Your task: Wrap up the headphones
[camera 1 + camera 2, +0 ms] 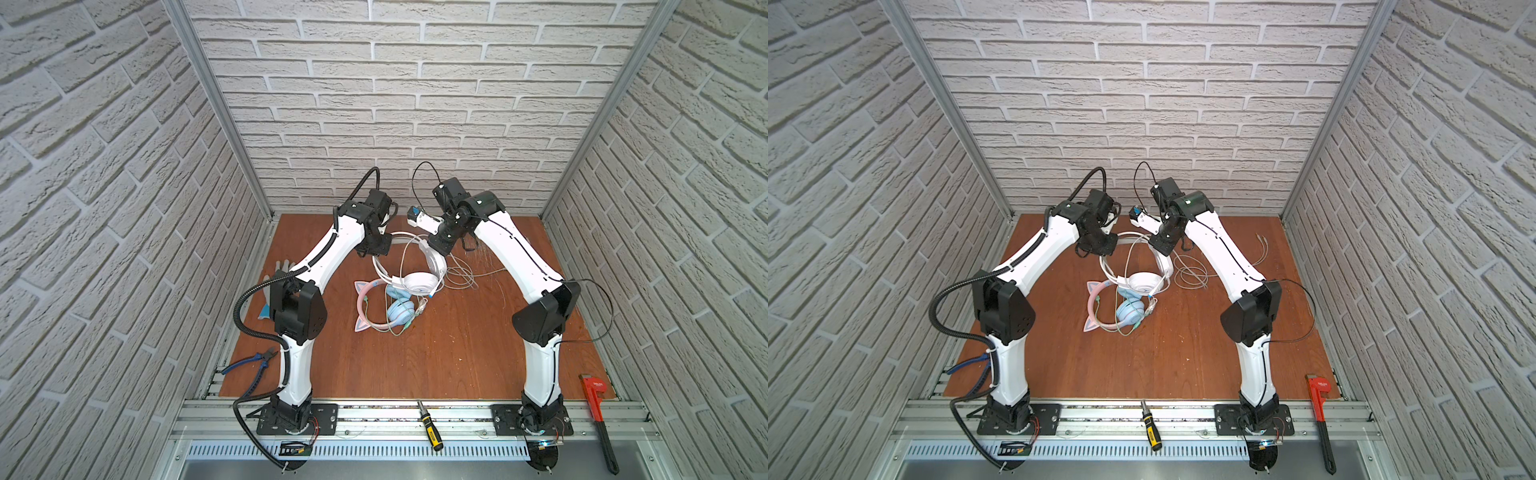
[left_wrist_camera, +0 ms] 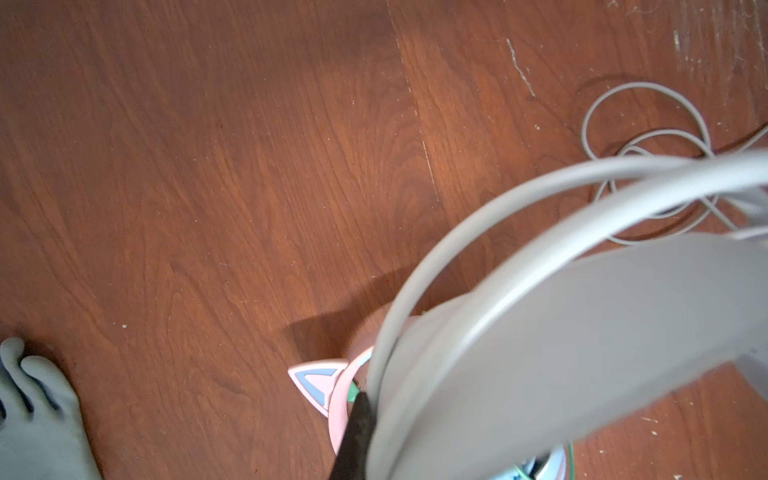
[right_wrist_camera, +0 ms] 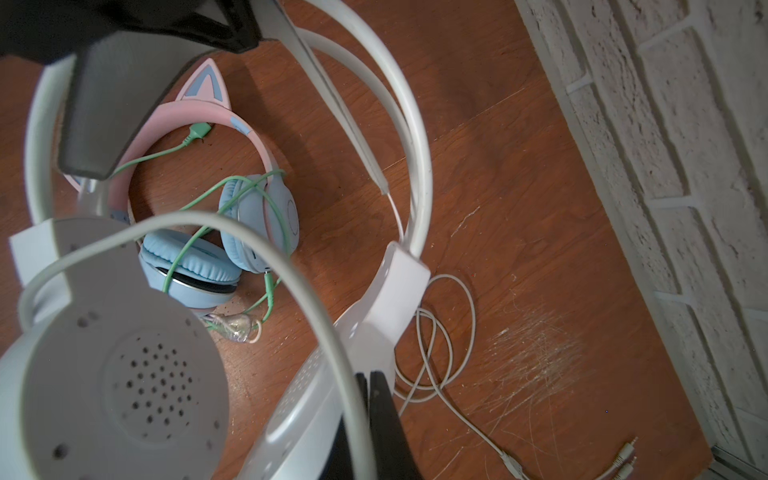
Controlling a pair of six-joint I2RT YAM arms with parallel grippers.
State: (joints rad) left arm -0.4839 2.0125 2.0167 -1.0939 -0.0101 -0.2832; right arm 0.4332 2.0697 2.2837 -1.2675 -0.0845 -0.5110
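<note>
**benchrat:** what's each claw got hold of?

**mo_k:** Going left to right. The left gripper (image 1: 374,249) is clamped tight on the top of the headband of the white over-ear headphones (image 1: 417,282). It looks like it's pinching one of the thin rails, and the band stands up off the brown wooden tabletop (image 1: 457,353). The right gripper (image 3: 369,380) is closed too, its black fingers (image 3: 384,407) nipped on the white cable (image 3: 195,217). That cable arcs over the near cup, and the rest lies in loose loops on the wood further right.

**benchrat:** and the other pair?

**mo_k:** The pink-banded cat-ear headphones (image 1: 400,312) with light-blue cups lie flat mid-table, just in front of the white set. One white cup overlaps them in both top views. Their thin green cable (image 3: 198,130) is draped loosely round the cups, with the plug inside the band's loop. Both grippers are apart from that pair.

**benchrat:** arm poses? anything readable?

**mo_k:** The left arm (image 1: 328,249) and right arm (image 1: 515,249) rise from the front rail with elbows bent. Their forearms lean in toward each other at the back and the wrists tip down.

On the far left there's a grey rubber glove (image 2: 37,415) and blue-handled pliers (image 1: 249,363). The black-and-yellow screwdriver (image 1: 430,428) on the rail has a yellow label. The red pipe wrench (image 1: 598,415) at far right has white lettering on its head. Both are too small to read.
</note>
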